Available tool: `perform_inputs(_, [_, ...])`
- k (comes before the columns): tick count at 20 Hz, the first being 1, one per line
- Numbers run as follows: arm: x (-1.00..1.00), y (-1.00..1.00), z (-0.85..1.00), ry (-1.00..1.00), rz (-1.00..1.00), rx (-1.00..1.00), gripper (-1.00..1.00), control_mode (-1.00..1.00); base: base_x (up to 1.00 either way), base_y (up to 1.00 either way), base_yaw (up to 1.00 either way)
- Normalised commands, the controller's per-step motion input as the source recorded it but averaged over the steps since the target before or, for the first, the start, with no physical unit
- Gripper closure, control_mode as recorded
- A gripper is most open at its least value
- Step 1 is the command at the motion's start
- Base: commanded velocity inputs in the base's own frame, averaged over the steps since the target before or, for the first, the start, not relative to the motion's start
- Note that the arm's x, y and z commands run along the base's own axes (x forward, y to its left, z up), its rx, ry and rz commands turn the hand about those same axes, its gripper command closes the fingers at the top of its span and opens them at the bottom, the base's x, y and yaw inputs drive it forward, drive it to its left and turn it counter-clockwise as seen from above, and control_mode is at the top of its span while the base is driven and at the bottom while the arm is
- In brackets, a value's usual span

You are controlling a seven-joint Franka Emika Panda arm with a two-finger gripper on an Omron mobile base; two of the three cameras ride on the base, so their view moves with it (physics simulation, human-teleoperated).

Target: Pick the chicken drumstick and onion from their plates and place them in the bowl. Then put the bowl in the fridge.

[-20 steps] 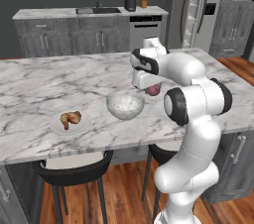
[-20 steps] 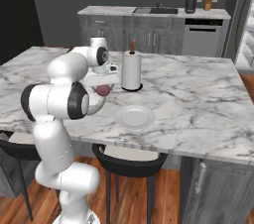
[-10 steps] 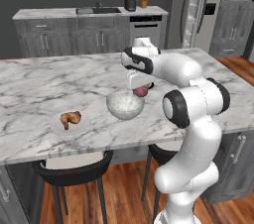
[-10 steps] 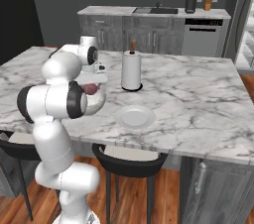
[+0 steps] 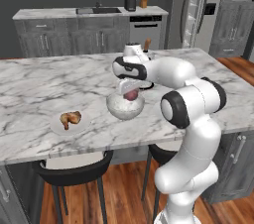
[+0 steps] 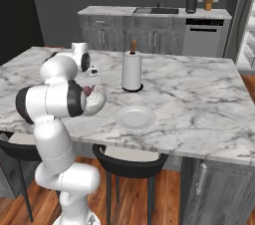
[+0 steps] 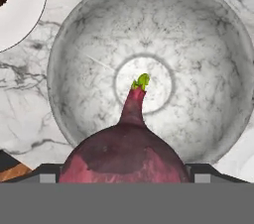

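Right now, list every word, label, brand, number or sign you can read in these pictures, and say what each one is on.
None: no readable text anywhere.
The bowl, the onion and the plate are plain.
The paper towel roll has no print.
The things on the back counter are too small to show any label.
The fridge and dishwasher show no badge that can be made out.
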Motion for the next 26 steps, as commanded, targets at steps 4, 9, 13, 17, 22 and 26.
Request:
perform_inputs(4, [0.23,0.34,-0.3,-0.11,-0.02,0.0,1.0,-1.0,0.0,0.0,0.0])
perform_inputs(9, [0.14,0.14,-0.28,0.0,-0.03,0.0,1.0,-1.0,0.0,0.0,0.0])
perform_inputs(13, [0.03,0.0,-0.25,0.0,-0.01,0.0,1.0,-1.0,0.0,0.0,0.0])
perform_inputs(17, [0.0,0.0,-0.11,0.01,0.0,0.0,1.0,-1.0,0.0,0.0,0.0])
perform_inputs(22, [0.0,0.0,-0.02,0.05,0.0,0.0,-1.0,-1.0,0.0,0.0,0.0])
perform_inputs(26, [0.0,0.0,0.0,0.0,0.0,0.0,-1.0,-1.0,0.0,0.0,0.0])
